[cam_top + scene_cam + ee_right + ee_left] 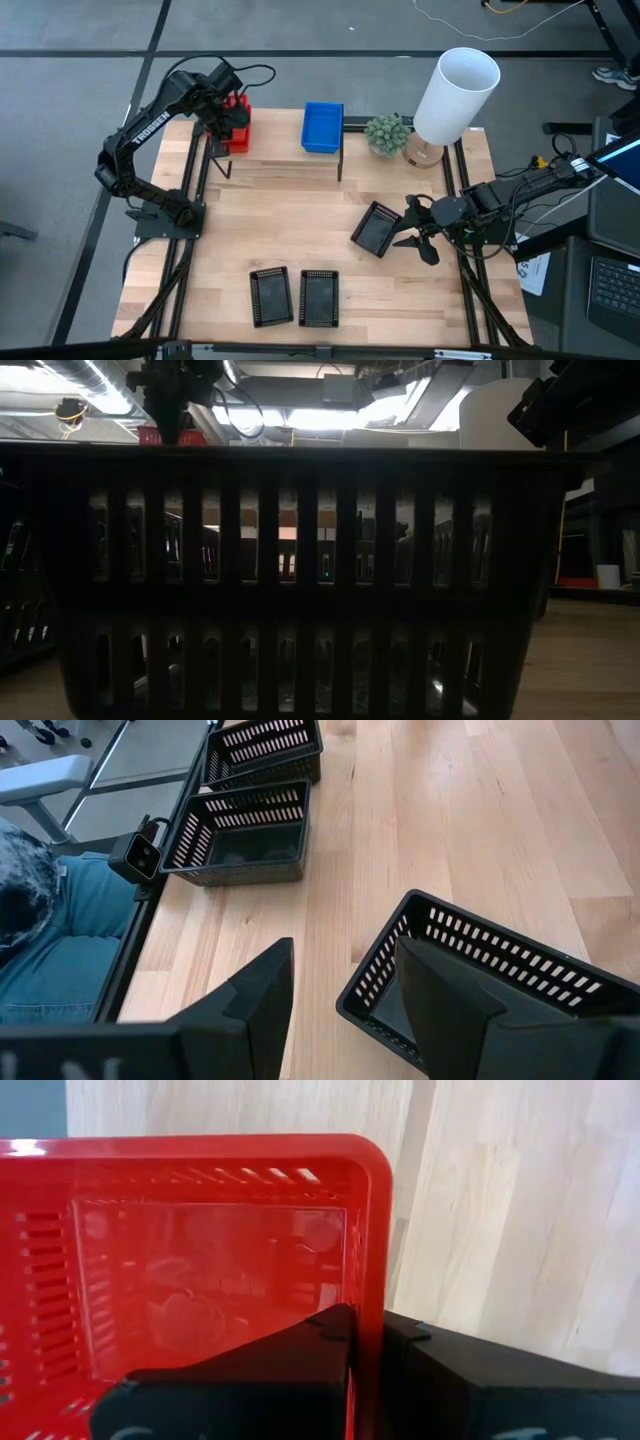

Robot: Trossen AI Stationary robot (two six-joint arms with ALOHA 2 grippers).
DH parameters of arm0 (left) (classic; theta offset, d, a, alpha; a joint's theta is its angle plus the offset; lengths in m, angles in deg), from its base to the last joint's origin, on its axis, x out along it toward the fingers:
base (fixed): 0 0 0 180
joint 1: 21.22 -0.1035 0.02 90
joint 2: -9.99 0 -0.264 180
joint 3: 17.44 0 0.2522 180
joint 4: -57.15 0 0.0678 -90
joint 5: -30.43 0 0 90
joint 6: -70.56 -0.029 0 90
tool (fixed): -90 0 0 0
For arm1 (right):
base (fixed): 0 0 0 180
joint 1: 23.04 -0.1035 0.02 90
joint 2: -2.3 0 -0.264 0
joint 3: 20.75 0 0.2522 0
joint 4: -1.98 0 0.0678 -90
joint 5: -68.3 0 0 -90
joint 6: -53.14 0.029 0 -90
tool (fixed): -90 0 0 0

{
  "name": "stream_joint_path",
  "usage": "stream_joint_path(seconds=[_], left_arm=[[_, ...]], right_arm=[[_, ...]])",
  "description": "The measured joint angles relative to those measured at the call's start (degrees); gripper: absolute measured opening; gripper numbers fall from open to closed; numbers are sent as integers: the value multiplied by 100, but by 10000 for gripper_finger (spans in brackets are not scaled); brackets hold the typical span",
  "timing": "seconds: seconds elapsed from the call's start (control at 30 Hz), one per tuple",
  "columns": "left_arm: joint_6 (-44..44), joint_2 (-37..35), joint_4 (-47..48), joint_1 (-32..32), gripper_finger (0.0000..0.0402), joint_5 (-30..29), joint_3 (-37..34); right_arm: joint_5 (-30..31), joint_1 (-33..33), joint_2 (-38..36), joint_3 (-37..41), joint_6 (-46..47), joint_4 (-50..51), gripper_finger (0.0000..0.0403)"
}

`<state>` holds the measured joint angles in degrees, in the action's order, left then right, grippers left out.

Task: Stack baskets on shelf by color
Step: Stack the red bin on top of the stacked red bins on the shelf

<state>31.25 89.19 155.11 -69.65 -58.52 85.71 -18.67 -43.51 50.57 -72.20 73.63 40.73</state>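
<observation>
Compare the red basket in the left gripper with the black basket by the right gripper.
The red basket is pinched by its rim in the shut left gripper at the shelf; the black basket sits askew on the table, the open right gripper hovering above and beside it. Both are slotted plastic.

The worktop (pixel 300 230) is pale wood with a smooth matt finish and visible plank seams. The red basket (pixel 200 1250) is glossy moulded plastic with slotted walls and a shiny floor, while the black baskets (pixel 245 835) beside the worktop's edge are duller slotted plastic. The shelf (pixel 280 165) shows the same light wood on thin black metal legs.
</observation>
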Motion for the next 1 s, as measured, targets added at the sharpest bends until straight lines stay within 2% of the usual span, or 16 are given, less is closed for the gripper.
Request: stream_joint_path(seconds=[0.57,0.77,1.0], left_arm=[[241,-11,64,59,76,-44,21],[374,-13,263,291,79,-124,480],[472,-20,374,698,79,-709,1063]], right_arm=[[-2,-1,0,0,0,7,174],[-4,0,0,0,0,11,174],[-4,-2,0,0,0,13,174]])
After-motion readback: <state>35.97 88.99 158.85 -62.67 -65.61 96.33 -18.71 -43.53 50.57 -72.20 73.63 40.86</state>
